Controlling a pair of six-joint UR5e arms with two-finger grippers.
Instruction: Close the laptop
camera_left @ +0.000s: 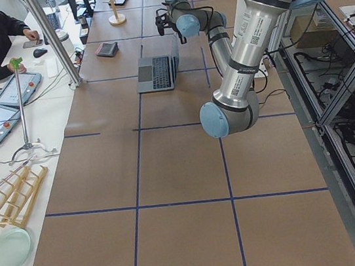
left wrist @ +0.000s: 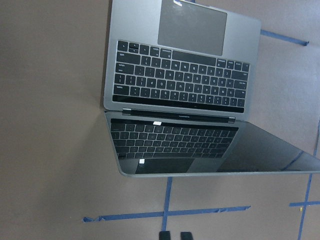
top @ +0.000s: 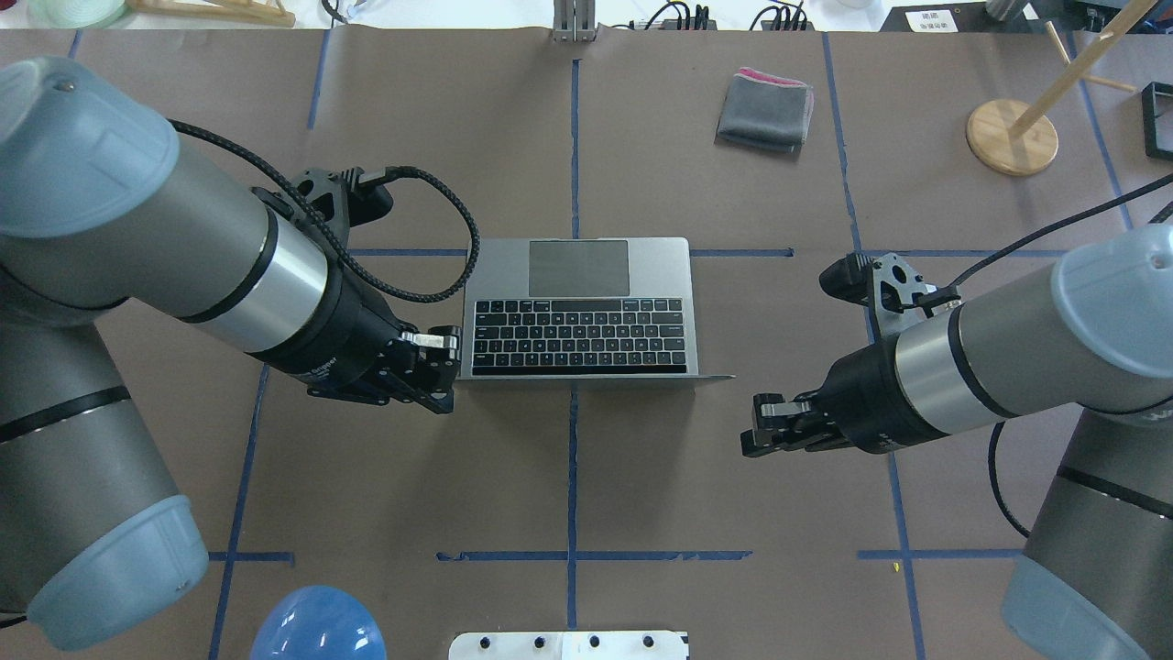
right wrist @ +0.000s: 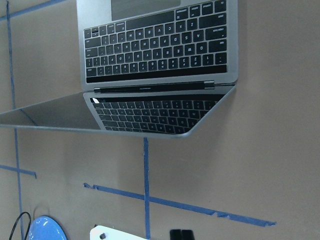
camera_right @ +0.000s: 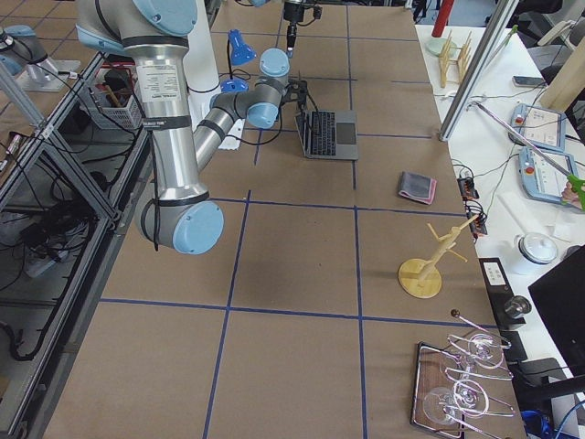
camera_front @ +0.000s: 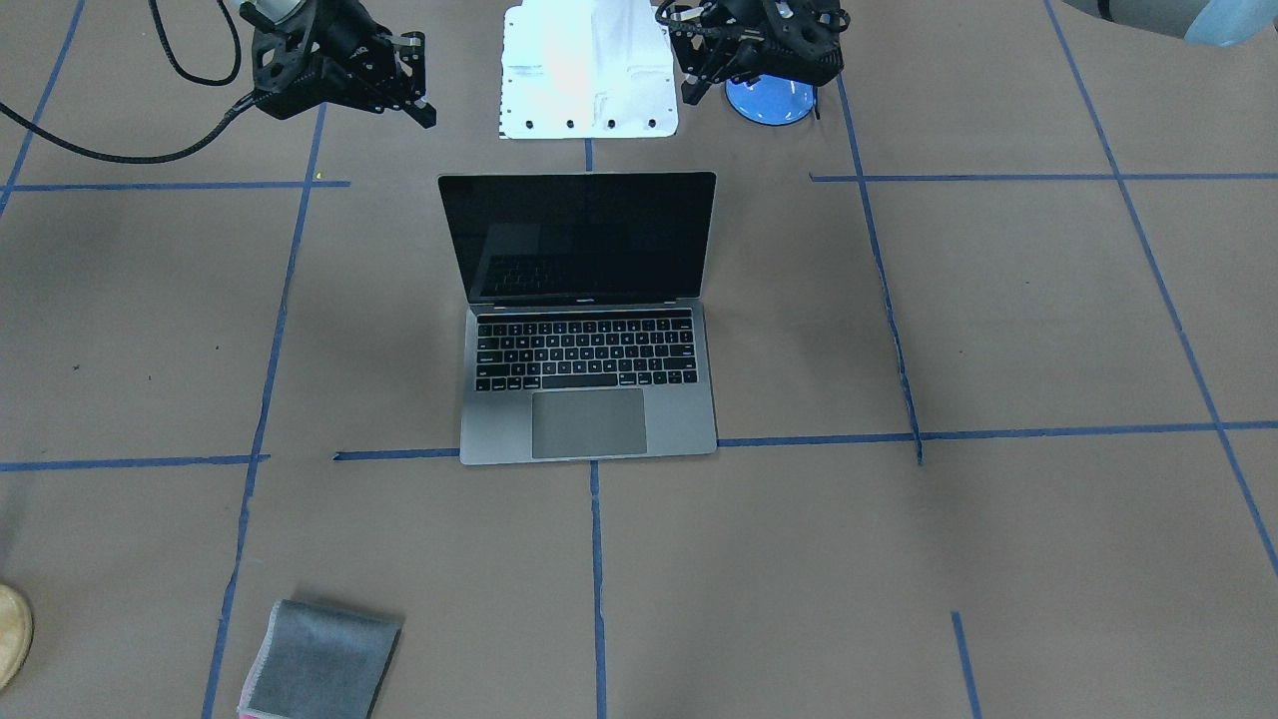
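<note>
Currently the laptop [top: 579, 321] lies open on the table [top: 641, 477], with its long axis running side to side between both grippers. Its trackpad edge points away from the robot; the hinge and raised screen stand on the robot's side. The left gripper [top: 444, 371] hovers just beside the laptop's left hinge corner; its fingers are nearly shut, though whether they are moving cannot be determined. The right gripper [top: 756, 426], fingers together, hovers apart from the right hinge corner.

brown paper-covered tabletop [top: 641, 477] crossed by blue tape lines [top: 572, 477]. at its middle sits an open slim grey metal laptop [top: 579, 312]; a folded grey cloth [top: 764, 112] and round-based wooden stand [top: 1012, 137] rest near the far edge.
</note>
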